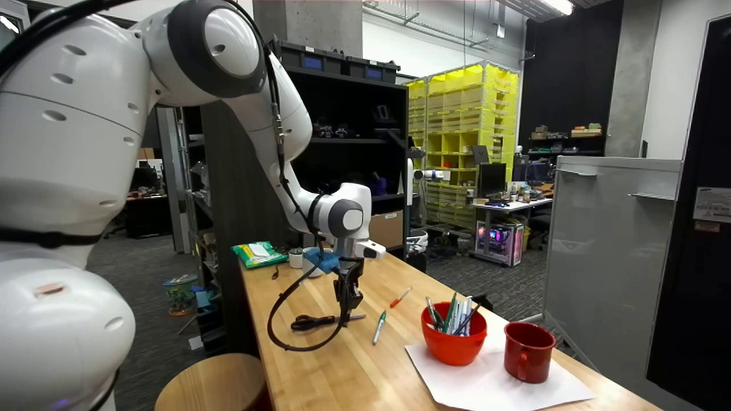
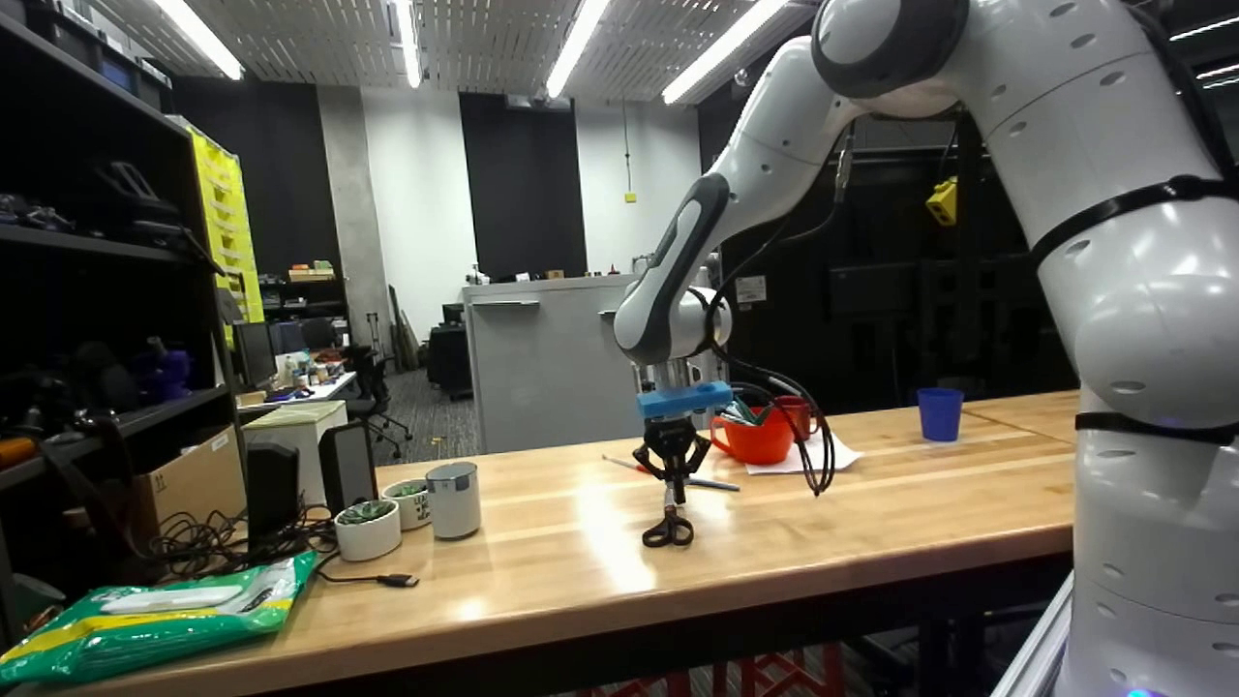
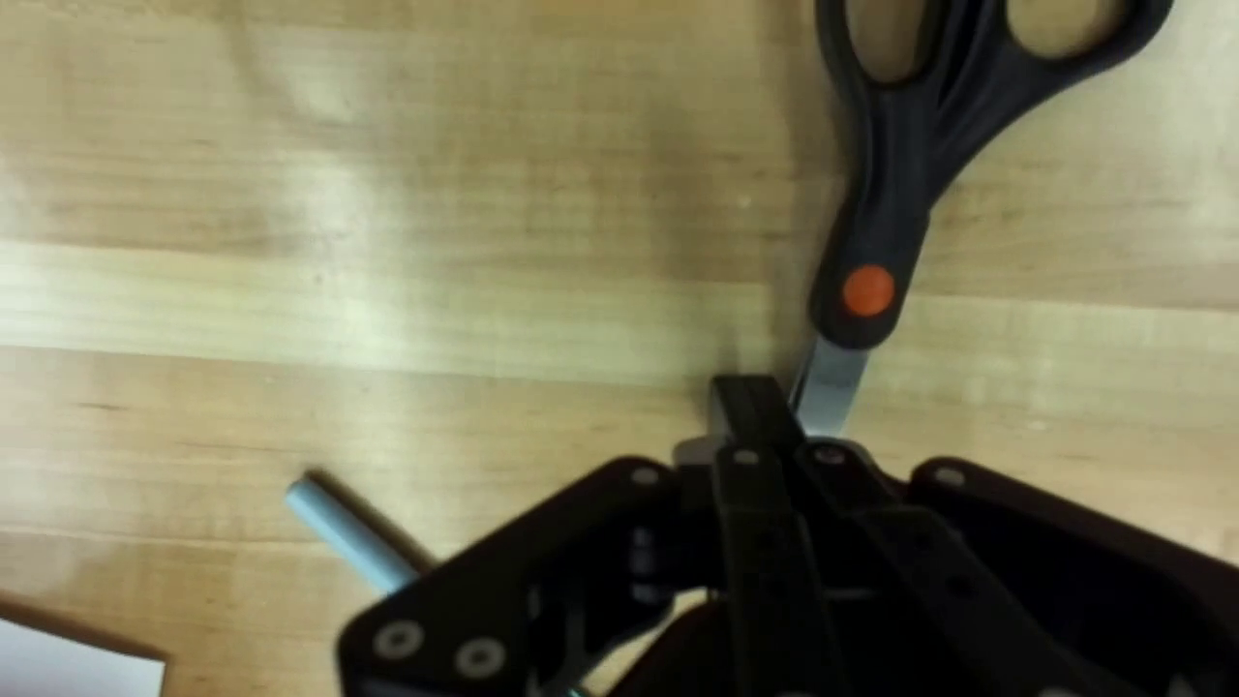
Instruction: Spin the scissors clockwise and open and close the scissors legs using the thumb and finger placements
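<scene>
On the wooden tabletop lie the scissors, flat, with black handles and an orange pivot disc. Their two legs run close together, and the thumb and finger placements are partly cut off at the top of the wrist view. A short stretch of grey blade shows; the rest is hidden behind my gripper. The fingers are pressed together with nothing seen between them, low over the table, just left of the blade there. Whether they touch it I cannot tell. Both exterior views show the gripper pointing down at the blade end.
A green-and-white pen and an orange-ended stick lie near the gripper. Farther along, a red bowl of pens and a red mug stand on white paper. A grey cup and small pots are at the far end.
</scene>
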You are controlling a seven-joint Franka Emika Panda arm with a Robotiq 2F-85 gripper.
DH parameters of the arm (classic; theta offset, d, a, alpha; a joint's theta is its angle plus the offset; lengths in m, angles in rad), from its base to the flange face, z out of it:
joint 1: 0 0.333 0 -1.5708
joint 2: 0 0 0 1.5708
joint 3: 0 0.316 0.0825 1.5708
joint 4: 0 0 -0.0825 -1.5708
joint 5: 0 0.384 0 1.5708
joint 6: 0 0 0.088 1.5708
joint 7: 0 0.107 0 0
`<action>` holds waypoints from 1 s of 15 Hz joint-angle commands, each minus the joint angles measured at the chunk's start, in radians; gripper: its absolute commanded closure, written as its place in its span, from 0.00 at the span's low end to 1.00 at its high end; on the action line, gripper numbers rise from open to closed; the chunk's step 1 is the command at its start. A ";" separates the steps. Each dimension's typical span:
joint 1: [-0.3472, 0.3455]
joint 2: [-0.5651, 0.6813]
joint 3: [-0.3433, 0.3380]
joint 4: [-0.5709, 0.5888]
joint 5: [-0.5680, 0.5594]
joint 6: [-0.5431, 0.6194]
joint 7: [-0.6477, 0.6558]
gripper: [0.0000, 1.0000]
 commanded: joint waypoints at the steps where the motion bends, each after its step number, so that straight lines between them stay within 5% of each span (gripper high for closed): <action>1: 0.048 -0.129 0.009 -0.111 -0.040 -0.048 0.060 1.00; 7: 0.059 -0.272 0.065 -0.242 0.002 -0.058 0.136 1.00; 8: 0.054 -0.288 0.075 -0.259 0.026 -0.052 0.145 0.74; 10: 0.048 -0.317 0.092 -0.289 0.077 -0.050 0.141 0.69; 15: 0.041 -0.367 0.113 -0.343 0.166 -0.031 0.121 0.37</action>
